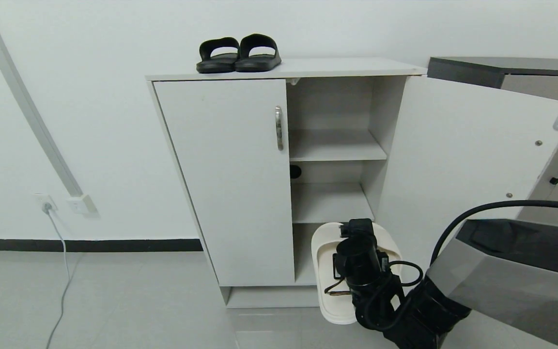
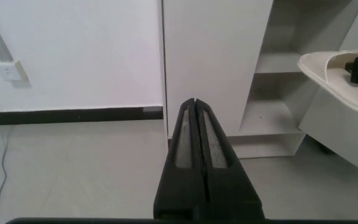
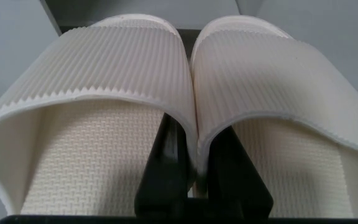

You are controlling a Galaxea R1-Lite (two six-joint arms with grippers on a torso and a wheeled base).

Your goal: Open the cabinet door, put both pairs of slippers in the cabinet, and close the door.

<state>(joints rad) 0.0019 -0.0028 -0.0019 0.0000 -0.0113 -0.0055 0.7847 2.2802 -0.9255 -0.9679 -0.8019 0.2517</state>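
Against the white wall, white two-door cabinet: left door shut, metal bar handle at its inner edge, right door swung wide open. Behind the open door, two bare shelves and a bottom compartment beneath them. On the cabinet top, above the shut door, pair of black slide slippers, side by side and touching.

Clamped in the right gripper: pair of cream ribbed rubber slippers, the two inner side walls pinched together between its fingers. Held off the floor at the mouth of the bottom compartment, just below the lower shelf, toes toward the cabinet. Past the front edge or not: cannot tell.

Closed on nothing, left gripper, fingers pressed flat together. Pointing toward the foot of the shut door, above the grey tiled floor, well apart from the cream pair.

To the right of the white one, behind the open door, grey cabinet with black handles. On the wall to the left, wall socket with a grey cable trailing down to the floor.
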